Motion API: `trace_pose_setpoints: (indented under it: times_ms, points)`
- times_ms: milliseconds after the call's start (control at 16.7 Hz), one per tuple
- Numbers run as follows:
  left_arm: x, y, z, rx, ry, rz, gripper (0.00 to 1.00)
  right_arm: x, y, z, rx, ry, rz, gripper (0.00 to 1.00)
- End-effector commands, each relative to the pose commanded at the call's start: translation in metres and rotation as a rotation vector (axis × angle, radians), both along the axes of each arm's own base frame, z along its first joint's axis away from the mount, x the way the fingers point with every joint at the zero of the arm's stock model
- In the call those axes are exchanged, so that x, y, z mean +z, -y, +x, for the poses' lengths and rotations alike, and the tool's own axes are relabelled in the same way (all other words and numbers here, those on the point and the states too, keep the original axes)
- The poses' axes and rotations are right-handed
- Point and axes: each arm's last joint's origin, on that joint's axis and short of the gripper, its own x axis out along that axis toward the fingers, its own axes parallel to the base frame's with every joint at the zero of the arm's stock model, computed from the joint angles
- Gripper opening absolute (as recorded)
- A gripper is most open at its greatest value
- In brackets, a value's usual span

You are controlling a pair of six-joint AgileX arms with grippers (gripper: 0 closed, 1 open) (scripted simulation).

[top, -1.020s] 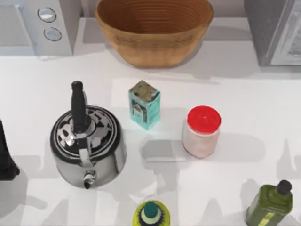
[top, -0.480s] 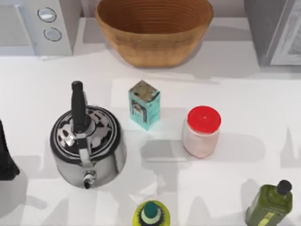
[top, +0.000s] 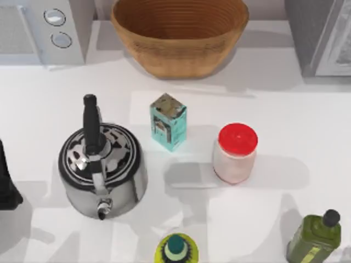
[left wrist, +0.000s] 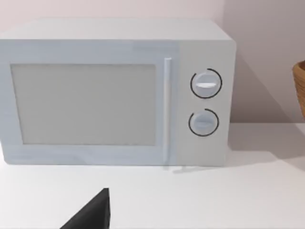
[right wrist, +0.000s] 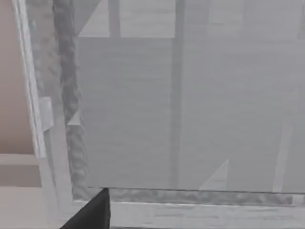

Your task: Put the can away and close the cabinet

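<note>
The white table fills the top view. The pale microwave sits in the upper left corner, and in the left wrist view it faces the camera with its door shut and 2 dials at the side. The grey cabinet stands in the upper right corner; the right wrist view faces one of its grey panels from close up. A woven basket sits at top centre. A steel kettle with a black handle stands left of centre. A whitish jar with a red lid stands right of centre, and a teal box is between the two, nearer the basket. An olive bottle is at lower right and a green-capped bottle at the bottom edge. The left arm is at the left edge. A black sliver of the left gripper and of the right gripper shows; how wide either stands, or what it holds, cannot be told.
</note>
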Motion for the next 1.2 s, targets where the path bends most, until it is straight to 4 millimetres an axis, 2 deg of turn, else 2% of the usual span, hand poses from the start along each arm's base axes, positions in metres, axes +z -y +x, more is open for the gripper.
trace_pose_setpoints:
  times_ms: [300,480,600,960,1200]
  points:
    - [0.000,0.000,0.000,0.000,0.000,0.000,1.00,-0.023,0.066,0.000,-0.006,-0.016,0.008,1.00]
    - [0.000,0.000,0.000,0.000,0.000,0.000,1.00,-0.036,0.093,-0.009,-0.024,-0.017,0.008,1.00]
    - [0.000,0.000,0.000,0.000,0.000,0.000,1.00,-0.039,0.101,-0.013,-0.032,-0.015,0.003,1.00]
    - [0.000,0.000,0.000,0.000,0.000,0.000,1.00,-0.040,0.100,-0.013,-0.031,-0.017,0.006,1.00]
    - [0.000,0.000,0.000,0.000,0.000,0.000,1.00,-0.023,0.117,-0.003,-0.016,-0.017,0.010,1.00]
